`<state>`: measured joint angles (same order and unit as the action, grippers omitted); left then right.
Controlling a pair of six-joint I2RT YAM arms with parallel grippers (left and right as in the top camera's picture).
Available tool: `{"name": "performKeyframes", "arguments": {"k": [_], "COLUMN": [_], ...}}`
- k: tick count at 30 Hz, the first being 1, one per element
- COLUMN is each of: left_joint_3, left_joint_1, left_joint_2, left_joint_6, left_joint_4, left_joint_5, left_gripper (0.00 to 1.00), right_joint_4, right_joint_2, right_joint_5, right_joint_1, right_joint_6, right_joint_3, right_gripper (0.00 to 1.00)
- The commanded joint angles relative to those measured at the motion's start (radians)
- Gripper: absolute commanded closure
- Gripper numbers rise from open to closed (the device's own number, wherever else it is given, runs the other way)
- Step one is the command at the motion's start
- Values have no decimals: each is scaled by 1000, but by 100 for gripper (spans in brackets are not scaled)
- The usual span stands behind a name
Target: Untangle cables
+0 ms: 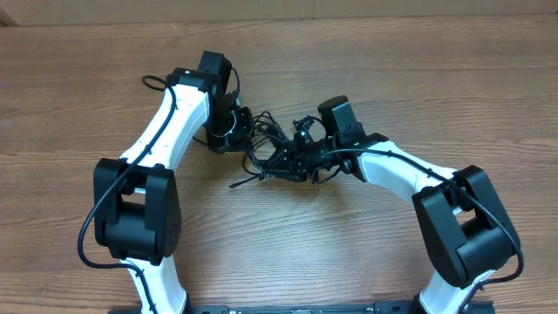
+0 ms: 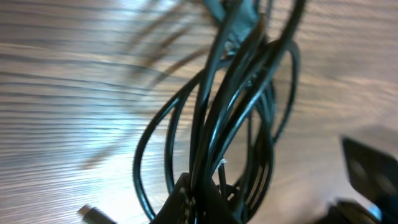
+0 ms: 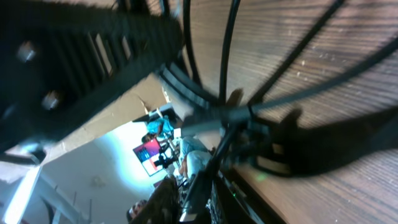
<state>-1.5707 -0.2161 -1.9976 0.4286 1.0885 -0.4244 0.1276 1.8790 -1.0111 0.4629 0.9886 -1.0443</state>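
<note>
- At the bottom edge of the left wrist view, the left end effector (image 2: 199, 204) is pinched together on the cables (image 2: 231, 106). Several strands rise out of its hold in long overlapping loops (their soft shadows suggest they hang clear of the wood).
- Just beside that hold, low on the left, a small plug (image 2: 91, 213) hangs above the tabletop (image 2: 62, 93). Which strand it ends cannot be traced.
- Farther out, in the overhead view, the right end effector (image 1: 295, 159) sits in the opposite side of the same knot, mid-tabletop between the two arms. Its fingers are nearly closed, but I cannot tell whether a strand is between them: it is black on black from above, and its own wrist view is tilted and crowded with blurred cords.
- The step, as I judge it, is the left anchoring the bundle while the right seeks one cord.
- The next move calls for a sure hold on a single strand, then a slow draw away from the anchor so the loops slide rather than tighten.
- The crossings inside the knot, the number of cables and most plugs are hidden.
</note>
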Motion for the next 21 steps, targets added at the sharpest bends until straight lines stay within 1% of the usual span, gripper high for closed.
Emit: {"name": "performKeyframes", "arguments": {"k": [1, 4, 8, 11, 12, 15, 17, 21], "left_joint_3": [-15, -15, -15, -15, -15, -15, -15, -15], "left_joint_1": [-7, -7, -7, -6, -5, -5, -5, 0], "left_joint_2": [10, 10, 10, 10, 10, 10, 10, 10], "left_joint_6": [-129, -176, -238, -273, -284, -284, -303, -329], "left_joint_4": [8, 24, 48, 58, 62, 61, 58, 42], "left_joint_5": [-161, -190, -243, -291, -310, -323, -374, -506], "left_gripper": [96, 96, 96, 96, 96, 96, 96, 96], "right_joint_4": [-25, -68, -109, -68, -9, 34, 48, 76], "right_joint_2": [8, 8, 8, 8, 8, 8, 8, 8], "right_joint_5": [55, 69, 118, 198, 256, 298, 307, 317], "right_joint_1": [-10, -33, -55, -55, -50, -39, -35, -32], "right_joint_6": [22, 90, 111, 111, 110, 77, 54, 53], "right_joint_3": [-10, -10, -10, -10, -10, -9, -9, -9], "right_gripper": [85, 88, 89, 91, 92, 92, 92, 92]}}
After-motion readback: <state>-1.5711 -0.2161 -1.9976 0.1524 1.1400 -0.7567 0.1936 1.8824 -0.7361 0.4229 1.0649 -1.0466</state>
